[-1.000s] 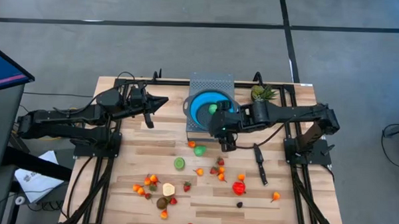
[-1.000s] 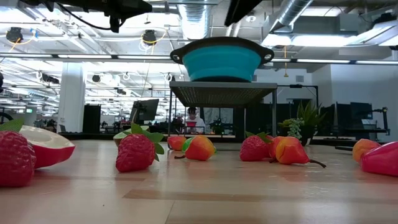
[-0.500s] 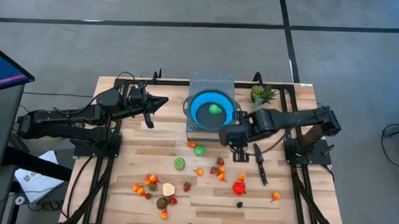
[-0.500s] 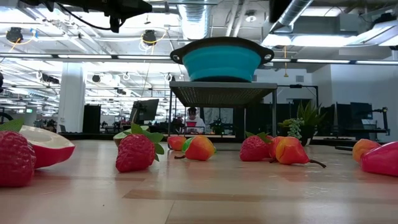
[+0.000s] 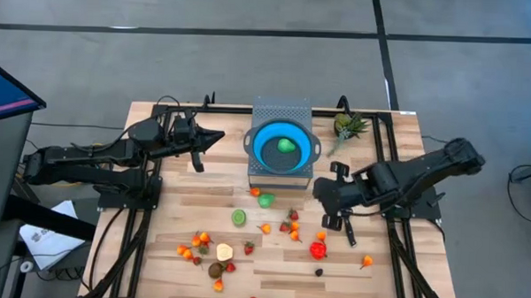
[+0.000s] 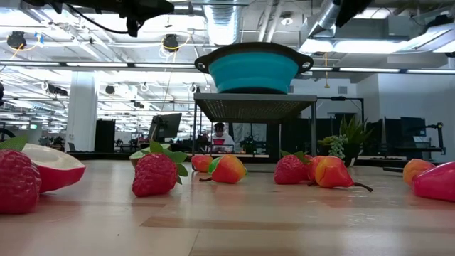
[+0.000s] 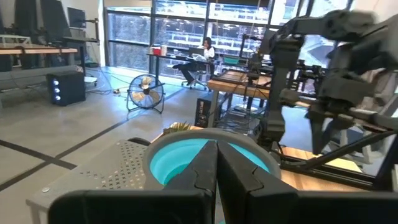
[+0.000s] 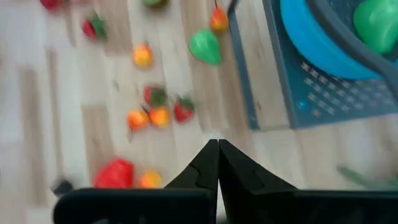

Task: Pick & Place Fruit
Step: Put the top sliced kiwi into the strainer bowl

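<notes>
Since the scattered fruit (image 5: 291, 226) lies across the lower middle of the high view, the right gripper (image 5: 327, 207), jaws clenched on nothing, is the nearer one: a red piece (image 5: 318, 250) and several strawberries sit just below and left of it, while the green pear-shaped piece (image 5: 265, 200) lies farther left, its long axis roughly along the boards. One green fruit (image 5: 286, 145) already rests in the blue bowl (image 5: 264, 147) on its grey perforated stand (image 5: 282, 108) at upper centre. Farthest off at left, the left gripper (image 5: 214, 137) hangs shut and empty beside the bowl. No brand, label or writing can be read.
</notes>
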`<state>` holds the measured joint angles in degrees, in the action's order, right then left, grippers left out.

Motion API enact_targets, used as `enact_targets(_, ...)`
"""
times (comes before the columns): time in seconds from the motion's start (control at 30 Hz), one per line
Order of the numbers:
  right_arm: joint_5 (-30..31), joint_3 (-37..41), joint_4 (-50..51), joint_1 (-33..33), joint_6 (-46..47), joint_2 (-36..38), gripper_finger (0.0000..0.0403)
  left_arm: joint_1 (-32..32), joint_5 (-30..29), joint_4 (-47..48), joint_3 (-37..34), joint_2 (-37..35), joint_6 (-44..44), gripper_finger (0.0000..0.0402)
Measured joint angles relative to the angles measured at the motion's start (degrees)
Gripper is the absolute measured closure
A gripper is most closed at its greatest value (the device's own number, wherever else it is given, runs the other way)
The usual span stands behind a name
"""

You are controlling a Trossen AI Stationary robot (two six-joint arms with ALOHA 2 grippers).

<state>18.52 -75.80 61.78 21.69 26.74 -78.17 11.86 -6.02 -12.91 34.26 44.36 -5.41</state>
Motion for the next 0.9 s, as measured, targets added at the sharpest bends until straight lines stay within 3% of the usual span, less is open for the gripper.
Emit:
enact_targets(0.3, 2.6, 20.3, -16.3, -0.1, 2.9, 10.4, 0.0402, 0.0, 1.0, 0.0, 0.0, 0.0, 0.0, 0.0400)
enact_targets(0.6, 2.8, 40.2, -39.7, -2.5, 1.7, 17.6, 0.0402, 0.0, 2.9, 0.9, 0.0, 0.0, -0.8, 0.0400)
enact_targets(0.9, 1.5, 43.9, -45.6, -5.8, -0.4, 22.4, 0.0403, 0.3, 5.0, 0.9, 0.0, 0.0, -4.0, 0.0400)
